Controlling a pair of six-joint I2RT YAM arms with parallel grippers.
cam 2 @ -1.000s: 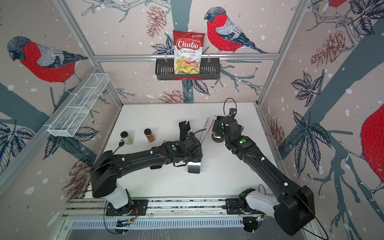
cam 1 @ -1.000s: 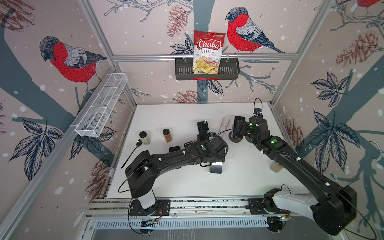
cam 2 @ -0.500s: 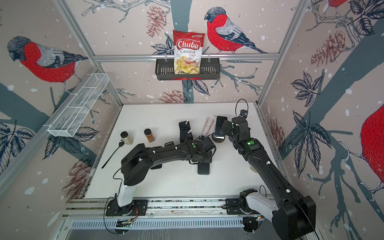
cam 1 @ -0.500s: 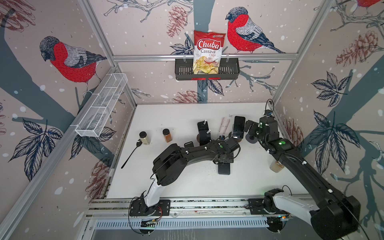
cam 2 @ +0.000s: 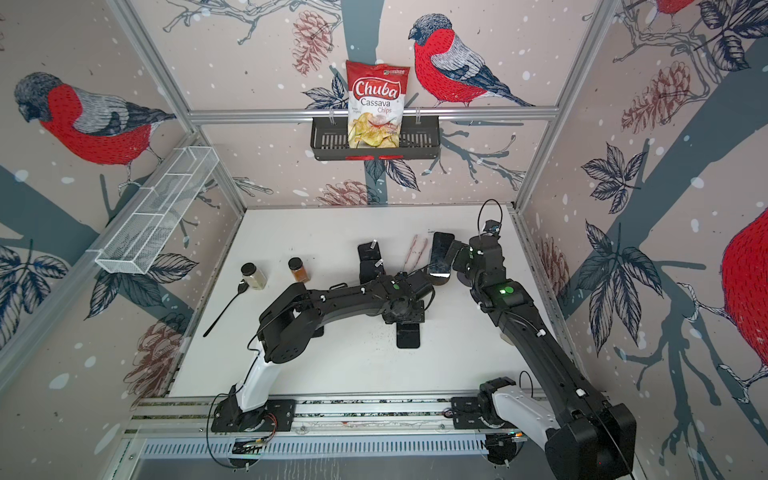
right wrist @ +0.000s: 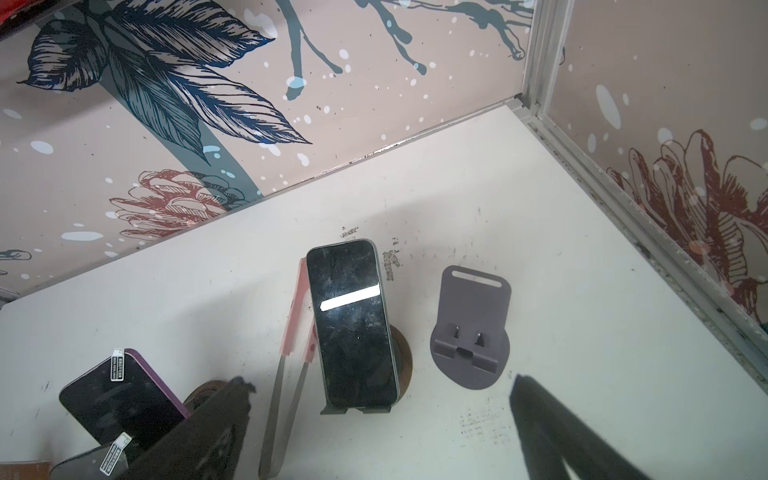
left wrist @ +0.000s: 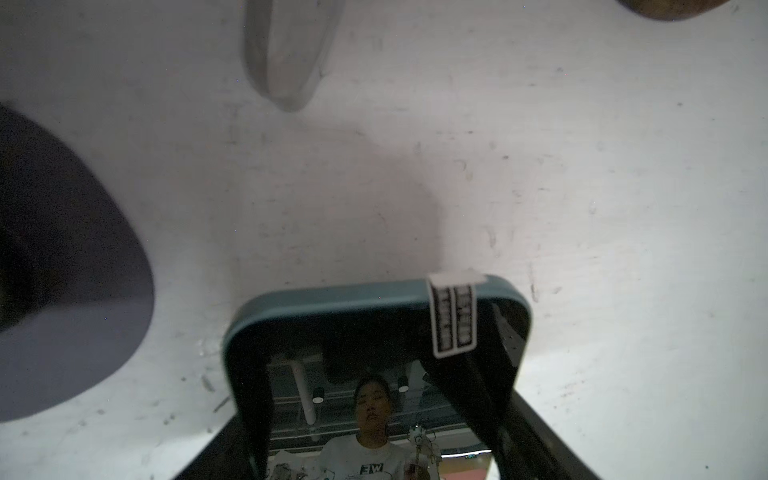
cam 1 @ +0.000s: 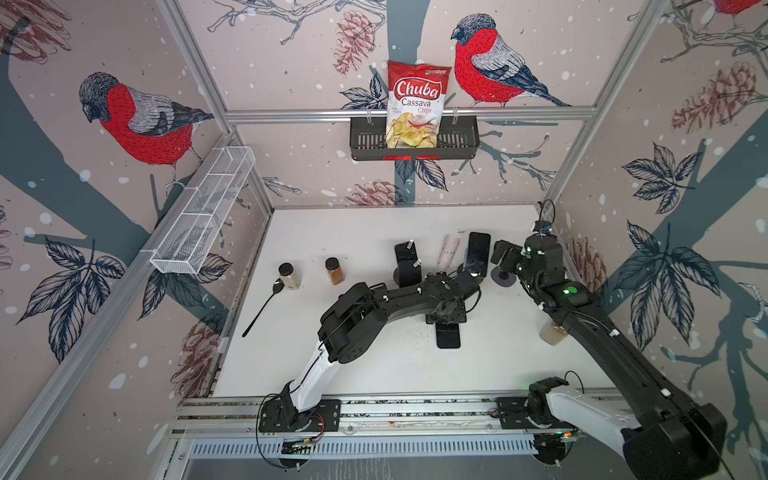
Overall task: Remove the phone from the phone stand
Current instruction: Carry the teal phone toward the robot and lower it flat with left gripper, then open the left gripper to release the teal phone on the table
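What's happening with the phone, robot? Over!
Left gripper shut on teal-cased phone, held over bare table. Right gripper open, empty. Tongs lie close ahead. Second phone sits on brown stand.

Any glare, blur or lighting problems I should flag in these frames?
Left wrist view: dim and soft; a dark rounded object at the edge is blurred, and the teal-cased phone mirrors the room. Right wrist view: sharp, but a glare bar crosses the propped phone on its phone stand, and the right gripper's fingers are out of focus. Both top views: evenly lit and sharp.
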